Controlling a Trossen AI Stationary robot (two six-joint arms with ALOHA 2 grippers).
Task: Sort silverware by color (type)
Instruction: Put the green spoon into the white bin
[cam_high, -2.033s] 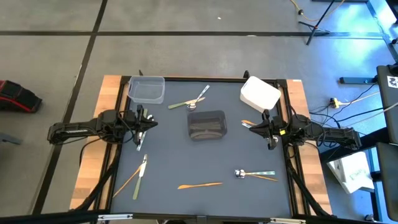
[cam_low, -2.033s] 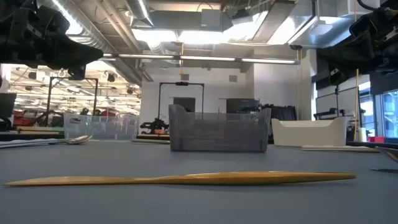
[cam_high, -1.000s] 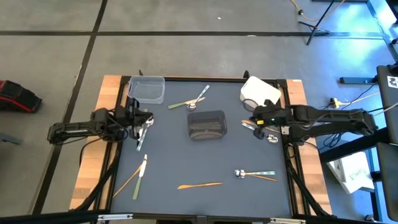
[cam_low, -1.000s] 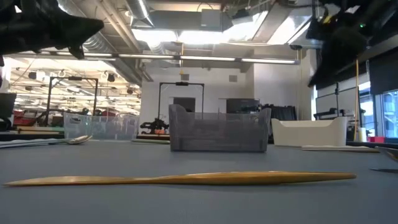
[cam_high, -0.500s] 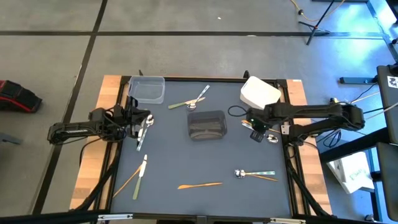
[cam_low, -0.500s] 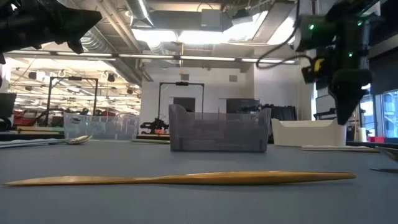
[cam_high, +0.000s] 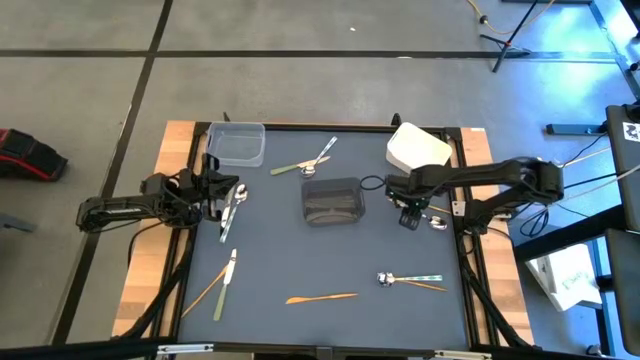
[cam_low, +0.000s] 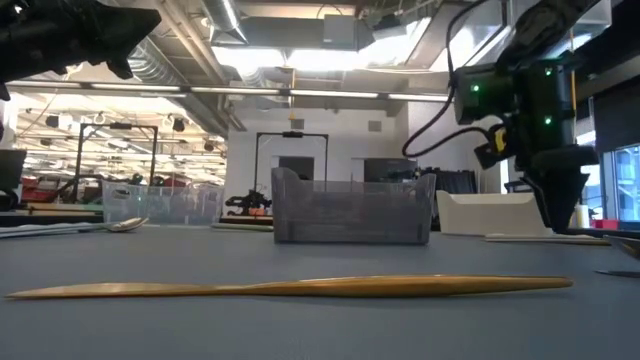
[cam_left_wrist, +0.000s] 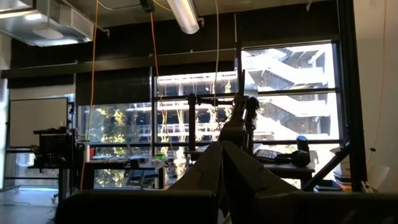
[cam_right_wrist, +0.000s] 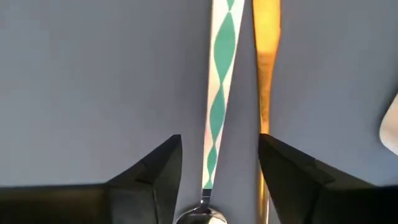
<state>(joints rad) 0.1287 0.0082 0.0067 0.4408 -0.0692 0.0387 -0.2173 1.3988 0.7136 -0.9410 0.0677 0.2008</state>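
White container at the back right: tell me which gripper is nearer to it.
Right. The right gripper hangs just in front of the white container, open over a green-patterned utensil. The left gripper, shut, is far across the table near the clear container.

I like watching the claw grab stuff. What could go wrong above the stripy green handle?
The open right gripper straddles the green-and-white handle, but the orange utensil lies right beside it, in line with one finger. Closing might pinch both colours together, or knock the orange one askew.
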